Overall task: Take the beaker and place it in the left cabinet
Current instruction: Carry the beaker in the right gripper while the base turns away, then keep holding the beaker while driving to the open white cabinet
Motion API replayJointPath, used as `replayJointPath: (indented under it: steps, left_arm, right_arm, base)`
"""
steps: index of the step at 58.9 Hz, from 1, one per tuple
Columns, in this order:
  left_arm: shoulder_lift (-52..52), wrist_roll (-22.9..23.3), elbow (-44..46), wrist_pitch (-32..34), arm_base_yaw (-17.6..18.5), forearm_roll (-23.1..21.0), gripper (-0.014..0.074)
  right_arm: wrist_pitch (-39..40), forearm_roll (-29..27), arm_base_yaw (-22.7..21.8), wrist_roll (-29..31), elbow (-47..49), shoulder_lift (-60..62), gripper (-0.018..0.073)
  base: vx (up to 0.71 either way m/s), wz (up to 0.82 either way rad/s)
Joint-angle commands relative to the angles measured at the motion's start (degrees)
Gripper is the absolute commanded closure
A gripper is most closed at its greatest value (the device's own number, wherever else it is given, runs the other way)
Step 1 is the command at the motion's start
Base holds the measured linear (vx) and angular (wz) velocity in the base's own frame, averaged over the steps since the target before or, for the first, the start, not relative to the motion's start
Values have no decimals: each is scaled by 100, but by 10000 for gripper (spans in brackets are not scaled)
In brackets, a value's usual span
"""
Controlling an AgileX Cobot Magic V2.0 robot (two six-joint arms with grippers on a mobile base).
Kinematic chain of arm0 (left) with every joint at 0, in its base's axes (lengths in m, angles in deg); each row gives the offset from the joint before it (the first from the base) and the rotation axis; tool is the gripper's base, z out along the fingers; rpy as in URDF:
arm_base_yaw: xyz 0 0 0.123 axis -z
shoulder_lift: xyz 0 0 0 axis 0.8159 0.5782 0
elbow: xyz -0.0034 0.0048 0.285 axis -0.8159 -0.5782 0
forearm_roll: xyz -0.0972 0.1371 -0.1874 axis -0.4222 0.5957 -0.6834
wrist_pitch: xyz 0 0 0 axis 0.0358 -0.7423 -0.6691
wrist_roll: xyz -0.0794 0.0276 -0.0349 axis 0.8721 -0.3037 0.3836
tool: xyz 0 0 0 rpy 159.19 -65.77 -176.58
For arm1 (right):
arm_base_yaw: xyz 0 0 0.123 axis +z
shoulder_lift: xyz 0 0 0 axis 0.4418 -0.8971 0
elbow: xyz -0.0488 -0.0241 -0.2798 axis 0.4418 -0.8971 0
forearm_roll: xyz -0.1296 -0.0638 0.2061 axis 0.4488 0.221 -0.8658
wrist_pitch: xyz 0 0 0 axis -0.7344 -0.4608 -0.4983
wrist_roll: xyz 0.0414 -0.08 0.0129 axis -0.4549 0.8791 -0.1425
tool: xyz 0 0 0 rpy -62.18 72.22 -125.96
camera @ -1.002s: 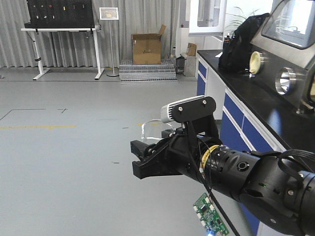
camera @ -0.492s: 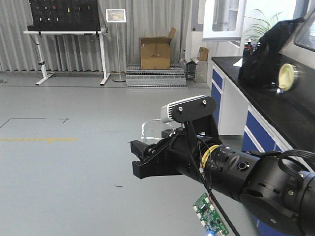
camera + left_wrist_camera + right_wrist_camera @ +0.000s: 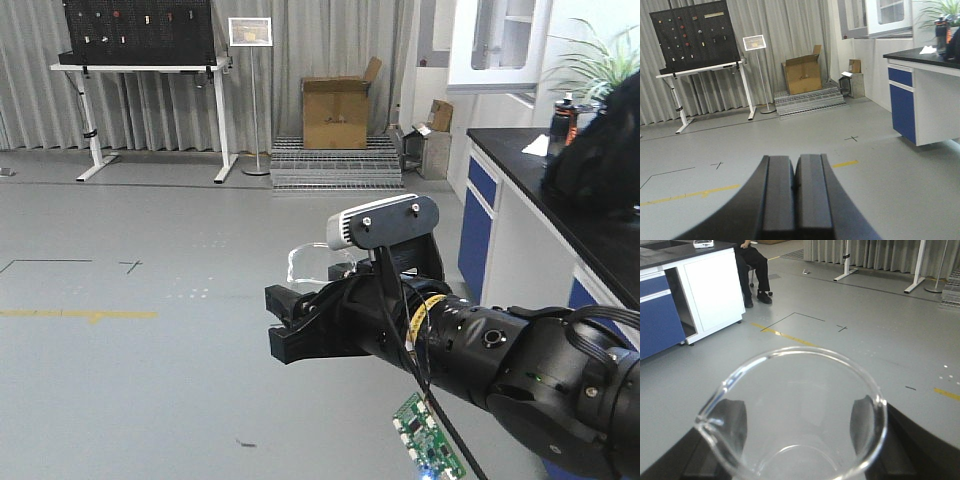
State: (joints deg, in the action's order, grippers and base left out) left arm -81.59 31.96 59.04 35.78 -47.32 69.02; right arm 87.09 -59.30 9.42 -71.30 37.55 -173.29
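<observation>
The right end effector (image 3: pixel 799 429) grasps the beaker (image 3: pixel 790 390), spout at 8 o'clock; the left end effector (image 3: pixel 795 200) is clenched, empty; left cabinet in view.

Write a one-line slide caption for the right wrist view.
Clear glass beaker held by the right gripper over a grey lab floor.

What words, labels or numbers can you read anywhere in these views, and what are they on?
Nothing here can be read.
Sign on its stand: print too small.
Pale strip at the top of the pegboard: blurred.
Box: faint mark, unreadable.
Bottle label: blurred.
Beaker: no markings show.
</observation>
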Motion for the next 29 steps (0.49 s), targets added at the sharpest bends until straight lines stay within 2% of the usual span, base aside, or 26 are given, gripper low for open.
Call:
replayJointPath:
  steps: [1,29]
  left_arm:
    - [-106,15,-90,428,3,-18,595]
    - [-106,15,-90,428,3,-18,595]
  right_arm:
    - [449,8,-9,11,187,229,565]
    - [449,8,-9,11,187,229,565]
  base:
    - [67,6]
    - [70,2]
